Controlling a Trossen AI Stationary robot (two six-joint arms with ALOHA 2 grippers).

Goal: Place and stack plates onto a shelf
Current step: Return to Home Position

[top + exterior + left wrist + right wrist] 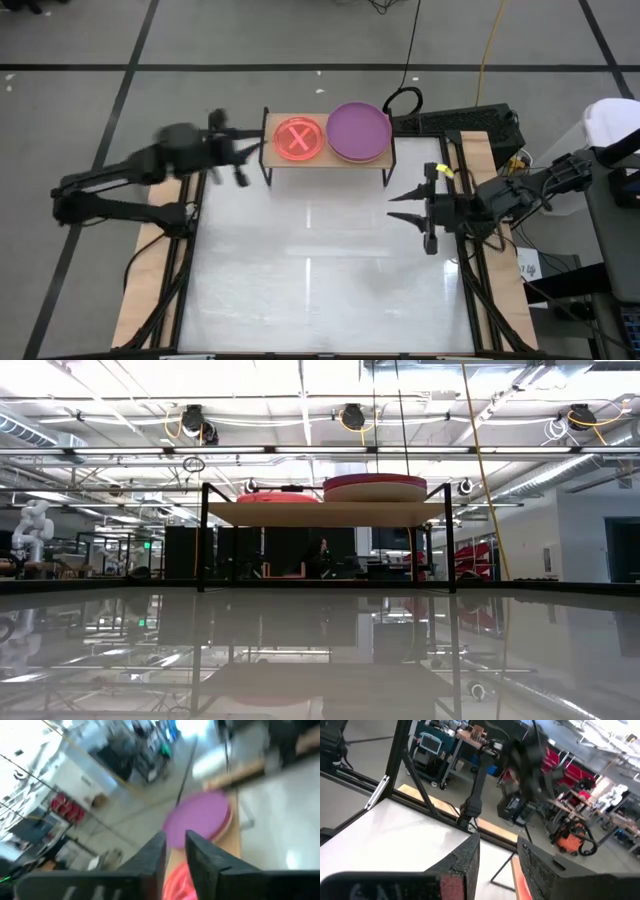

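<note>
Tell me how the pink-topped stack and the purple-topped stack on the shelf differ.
Top plate: the pink stack shows a cross pattern; the purple stack is plain. Width: the pink stack is narrower than the purple stack. Height: in the low view the pink stack sits lower, the purple stack taller. Both are round and rest side by side on the shelf.

glossy tabletop, light-wood shelf, black metal legs, smooth plastic plates
</note>
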